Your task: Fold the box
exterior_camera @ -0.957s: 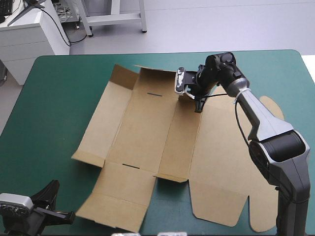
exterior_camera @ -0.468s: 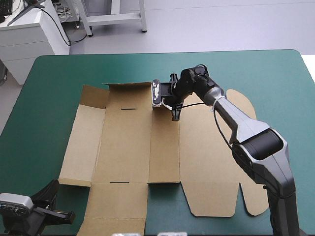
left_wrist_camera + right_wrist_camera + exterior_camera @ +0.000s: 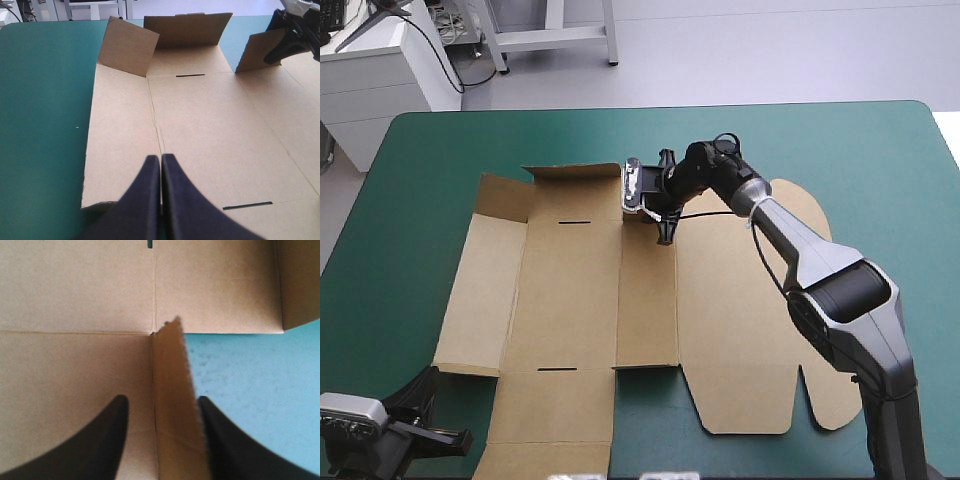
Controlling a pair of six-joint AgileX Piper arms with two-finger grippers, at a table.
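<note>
- Arm from frame right: the right gripper (image 3: pixel 658 203) is released, its black fingers (image 3: pixel 107 432) spread. A raised flap (image 3: pixel 172 390) of the brown box (image 3: pixel 570 290) stands edge-on between them, just beside one finger.
- It sits at upper centre of the high view, at the box's far edge, above the narrow panel (image 3: pixel 647 300).
- The left gripper (image 3: pixel 161 159) is clenched into one pointed arch with nothing in it. It is at the lower left corner of the high view, near the box's near left corner.
- The box lies opened out on the teal-green cover (image 3: pixel 420 180), centre to left of the frame.
- Far flaps (image 3: pixel 187 29) are tilted up and the rest lies flat.
- Two dark slots (image 3: pixel 580 220) mark the wide panel.
- The round-lobed lid (image 3: pixel 750 330) lies flat at the right, under the right arm.
</note>
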